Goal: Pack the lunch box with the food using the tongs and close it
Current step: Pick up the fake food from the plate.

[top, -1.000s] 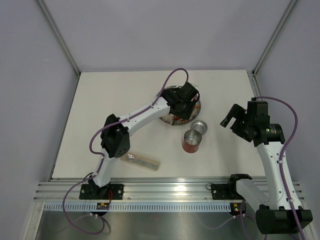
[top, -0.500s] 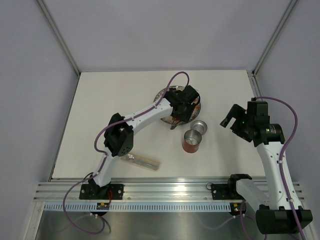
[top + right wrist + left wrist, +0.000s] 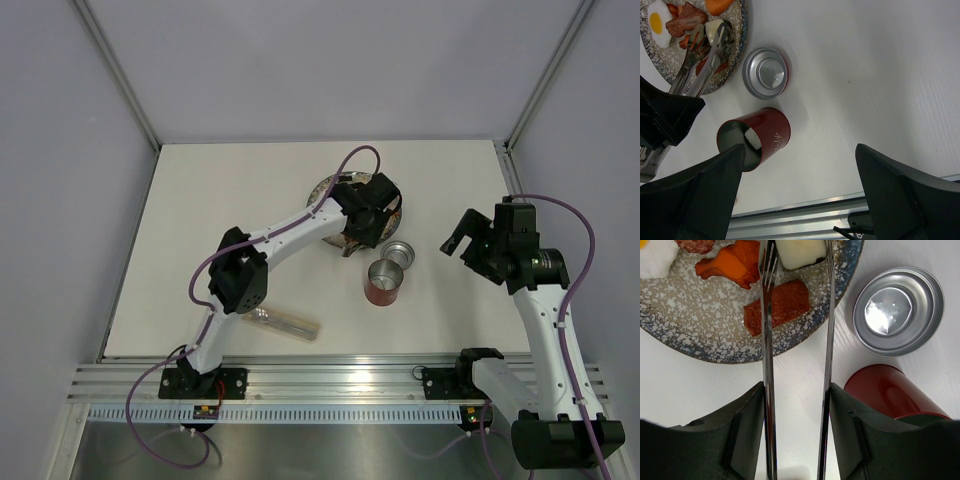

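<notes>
The left claw is gripping slim silver metal tongs, tips bracketing the white black-edged sushi block ahead for lifting; the right claw is idling wide open.

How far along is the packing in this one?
Done: one pale piece lies inside the red lunch box. In hand: the left gripper holds the tongs, their tips either side of a white sushi block on the plate. Left: the egg, shrimp and sausage are on the plate; the lid lies off the box.
</notes>
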`<state>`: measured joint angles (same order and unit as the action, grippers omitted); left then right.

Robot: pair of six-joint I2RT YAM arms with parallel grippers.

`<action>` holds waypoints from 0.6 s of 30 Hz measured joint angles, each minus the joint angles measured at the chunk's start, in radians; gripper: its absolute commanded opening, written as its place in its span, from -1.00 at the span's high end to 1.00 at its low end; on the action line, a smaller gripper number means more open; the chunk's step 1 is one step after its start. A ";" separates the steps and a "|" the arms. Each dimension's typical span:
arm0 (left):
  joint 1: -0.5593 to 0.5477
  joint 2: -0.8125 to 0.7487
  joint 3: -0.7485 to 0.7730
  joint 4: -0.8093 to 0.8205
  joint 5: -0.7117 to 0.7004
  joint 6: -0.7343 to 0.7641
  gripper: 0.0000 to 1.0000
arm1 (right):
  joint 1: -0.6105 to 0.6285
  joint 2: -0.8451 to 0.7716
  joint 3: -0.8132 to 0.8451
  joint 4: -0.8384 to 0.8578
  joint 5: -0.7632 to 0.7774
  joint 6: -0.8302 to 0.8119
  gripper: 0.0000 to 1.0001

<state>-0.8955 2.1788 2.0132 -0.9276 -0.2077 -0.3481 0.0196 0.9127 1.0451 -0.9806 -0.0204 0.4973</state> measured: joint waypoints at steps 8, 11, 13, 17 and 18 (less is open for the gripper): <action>-0.004 0.002 0.000 -0.009 -0.007 0.000 0.03 | 0.000 -0.005 0.000 -0.001 0.000 0.000 -0.99; -0.004 0.002 0.000 -0.018 -0.011 -0.001 0.17 | 0.000 -0.008 0.000 -0.001 0.000 0.000 -0.99; -0.004 0.002 0.000 -0.022 -0.018 0.000 0.31 | 0.000 -0.010 0.000 -0.001 0.000 0.000 -0.99; -0.004 0.002 0.000 -0.023 -0.035 0.002 0.45 | 0.000 -0.014 0.000 -0.001 0.000 0.000 -0.99; -0.004 0.002 0.000 -0.024 -0.039 0.002 0.49 | 0.000 -0.014 0.000 -0.001 0.000 0.000 -0.99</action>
<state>-0.8993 2.1803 2.0132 -0.9512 -0.2462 -0.3466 0.0196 0.8982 1.0447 -0.9813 -0.0200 0.4973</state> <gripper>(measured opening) 0.430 0.993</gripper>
